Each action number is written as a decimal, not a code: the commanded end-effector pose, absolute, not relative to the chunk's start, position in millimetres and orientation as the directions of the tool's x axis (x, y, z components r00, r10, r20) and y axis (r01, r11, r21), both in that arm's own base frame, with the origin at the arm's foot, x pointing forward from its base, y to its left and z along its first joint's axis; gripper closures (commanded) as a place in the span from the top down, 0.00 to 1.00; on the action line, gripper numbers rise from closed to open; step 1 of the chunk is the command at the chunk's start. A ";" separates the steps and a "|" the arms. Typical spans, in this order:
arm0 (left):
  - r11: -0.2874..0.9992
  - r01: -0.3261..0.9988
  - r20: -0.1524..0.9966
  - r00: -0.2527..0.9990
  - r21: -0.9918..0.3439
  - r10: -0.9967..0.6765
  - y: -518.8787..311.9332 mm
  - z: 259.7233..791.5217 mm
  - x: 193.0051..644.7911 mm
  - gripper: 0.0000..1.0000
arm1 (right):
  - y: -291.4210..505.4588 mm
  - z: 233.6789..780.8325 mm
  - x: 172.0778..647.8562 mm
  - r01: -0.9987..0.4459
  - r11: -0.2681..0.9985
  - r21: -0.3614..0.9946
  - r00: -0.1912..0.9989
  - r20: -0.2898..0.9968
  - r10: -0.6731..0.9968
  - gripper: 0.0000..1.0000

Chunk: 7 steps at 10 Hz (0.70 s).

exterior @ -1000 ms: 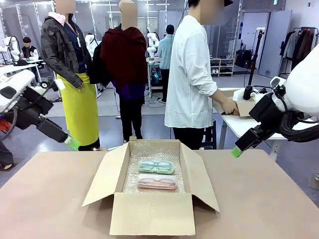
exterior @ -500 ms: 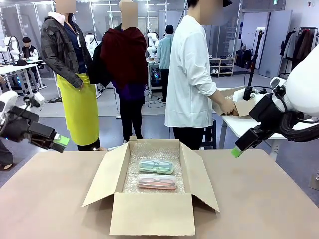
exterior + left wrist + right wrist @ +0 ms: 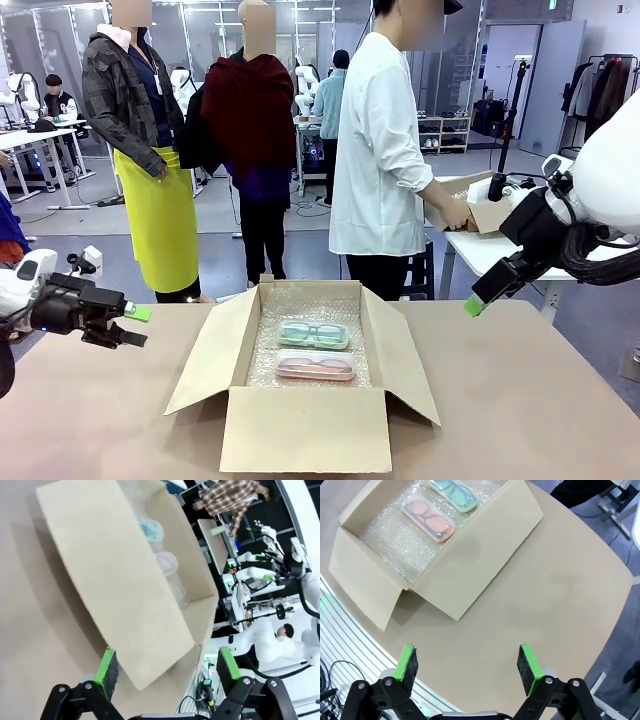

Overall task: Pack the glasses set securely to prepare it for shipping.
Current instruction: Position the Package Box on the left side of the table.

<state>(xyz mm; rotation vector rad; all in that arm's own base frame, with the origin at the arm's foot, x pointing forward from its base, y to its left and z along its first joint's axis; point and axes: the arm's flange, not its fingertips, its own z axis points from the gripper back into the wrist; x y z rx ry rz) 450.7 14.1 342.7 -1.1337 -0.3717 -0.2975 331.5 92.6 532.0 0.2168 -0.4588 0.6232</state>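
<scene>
Glasses set (image 3: pixel 313 335) in box (image 3: pixel 305 430)

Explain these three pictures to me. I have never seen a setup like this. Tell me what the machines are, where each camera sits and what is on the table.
Two white robot arms work at a brown table. The front picture looks across it from between them. The left end effector hovers low beside an open cardboard box, and the right end effector hangs higher on the other side. The other two pictures come from cameras on the wrists, each looking along its own two green-padded fingers. Both end effectors are open and hold nothing. In the box, on bubble wrap, lie a mint green glasses case and, nearer the robot, a pink glasses case.
</scene>
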 end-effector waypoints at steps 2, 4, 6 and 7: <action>0.395 0.413 0.433 0.900 -0.820 -0.043 14.1 342.7 450.7 1.00 | 93.2 531.6 332.1 -0.604 0.796 0.049 0.713 0.481 0.511 1.00; 0.395 0.413 0.433 0.900 -0.820 -0.043 14.1 342.7 450.7 1.00 | 93.2 531.6 332.1 -0.604 0.796 0.049 0.713 0.481 0.511 1.00; 0.406 0.410 0.426 0.903 -0.817 -0.055 14.0 338.2 458.8 1.00 | 93.2 531.6 332.1 -0.604 0.796 0.049 0.713 0.481 0.511 1.00; 0.410 0.373 0.393 0.919 -0.833 -0.037 11.7 327.1 474.0 1.00 | 93.2 531.6 332.1 -0.604 0.796 0.049 0.713 0.481 0.511 1.00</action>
